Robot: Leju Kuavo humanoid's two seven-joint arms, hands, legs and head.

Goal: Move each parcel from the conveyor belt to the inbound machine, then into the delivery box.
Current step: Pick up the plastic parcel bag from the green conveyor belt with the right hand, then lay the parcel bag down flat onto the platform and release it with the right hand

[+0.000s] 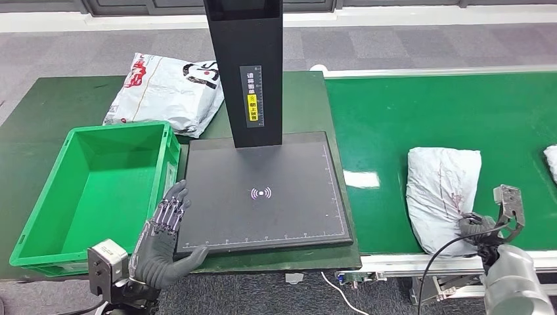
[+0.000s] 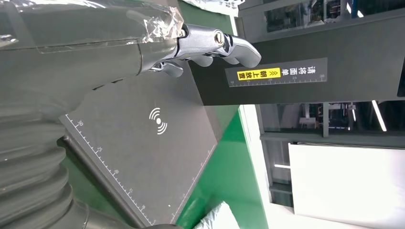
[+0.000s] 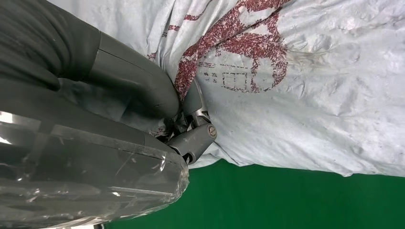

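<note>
Head view with both wrist views. The right hand [image 1: 474, 226] rests on the near end of a grey parcel [image 1: 441, 197] lying on the green conveyor belt [image 1: 420, 125]; in the right wrist view its thumb [image 3: 138, 81] and fingers [image 3: 193, 138] pinch a fold of the parcel's wrinkled film beside a red printed mark. A second pale parcel [image 1: 551, 161] lies on the belt beyond that hand, at the picture's edge. The left hand [image 1: 164, 236] hangs with fingers spread and nothing in it, its fingertips [image 1: 176, 194] between the green delivery box [image 1: 39, 216] on its outer side and the black plate of the inbound machine [image 1: 263, 193] on its inner side. The machine's dark column [image 1: 253, 72], bearing a yellow label, rises ahead of this hand. A white printed parcel [image 1: 167, 88] lies on the table [image 1: 59, 105] beyond the delivery box, well apart from either hand.
</note>
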